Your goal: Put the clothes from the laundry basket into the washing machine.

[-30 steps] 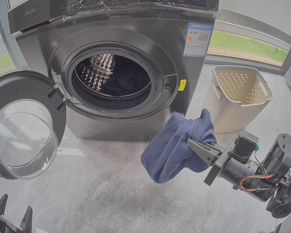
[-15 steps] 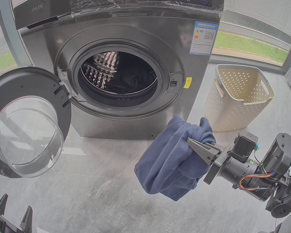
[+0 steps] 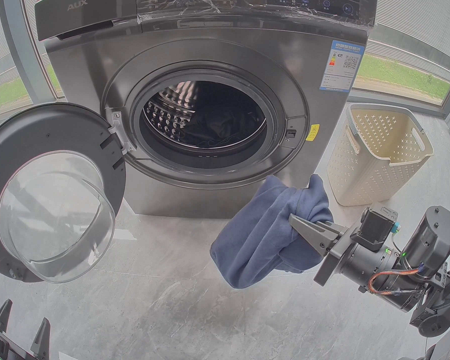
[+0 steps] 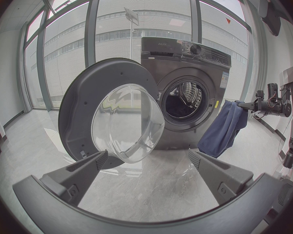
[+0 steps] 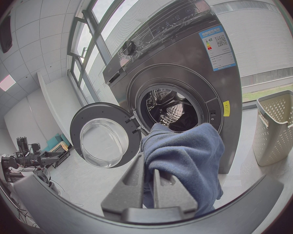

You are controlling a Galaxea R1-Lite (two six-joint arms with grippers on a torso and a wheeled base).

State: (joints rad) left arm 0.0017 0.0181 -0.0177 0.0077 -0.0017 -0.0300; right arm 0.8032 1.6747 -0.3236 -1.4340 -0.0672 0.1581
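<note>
A blue garment (image 3: 262, 236) is held clamped in the right gripper (image 3: 294, 220), in the air before the open washing machine (image 3: 305, 76), near the laundry basket (image 3: 385, 176). The left gripper (image 4: 146, 155) is seen spread wide.

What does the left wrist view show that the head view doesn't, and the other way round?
Left wrist adds: the window wall rising full height behind the washing machine, and a dark device mounted high on the side wall. Head adds: the cream laundry basket right of the machine, no clothes visible inside. Both: the machine's door swung open, dark clothing in the drum, the blue garment hanging from the shut right gripper in front of the machine, and the open left gripper.
</note>
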